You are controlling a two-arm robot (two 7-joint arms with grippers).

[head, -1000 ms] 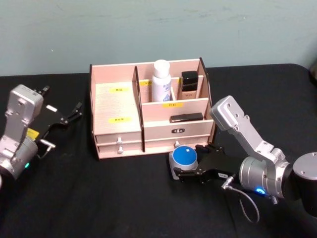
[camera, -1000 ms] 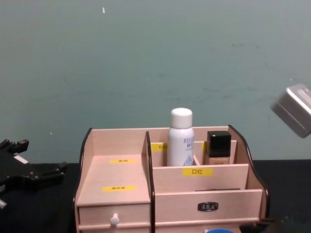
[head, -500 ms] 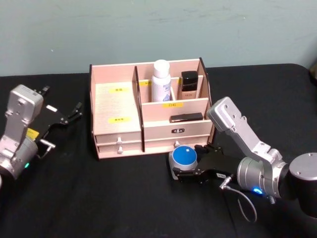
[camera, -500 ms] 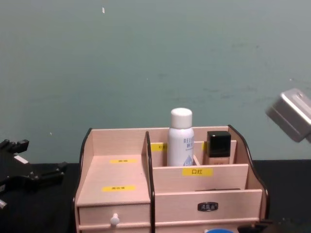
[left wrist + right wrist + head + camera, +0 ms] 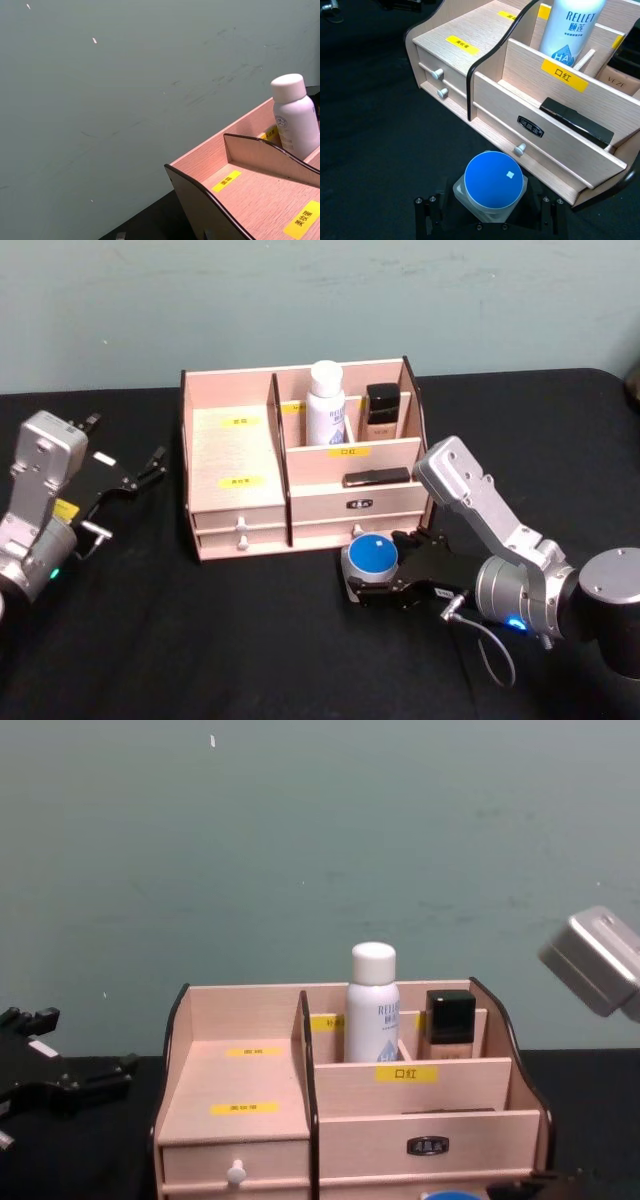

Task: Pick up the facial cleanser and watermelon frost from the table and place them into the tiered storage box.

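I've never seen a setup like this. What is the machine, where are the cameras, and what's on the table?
This is a robot with two arms, each ending in a two-fingered gripper. One camera looks down from its head, one looks across the table from its chest, and one sits on each wrist. On the black table stands a wooden tiered storage box. The facial cleanser, a white bottle, stands upright in a back compartment, with a black-capped bottle in the next one; a flat black item lies in the tray below. The watermelon frost, a blue-lidded jar, sits on the table in front of the box. The right gripper is open, a finger on each side of the jar, so nothing is held yet. The left gripper rests open, left of the box.
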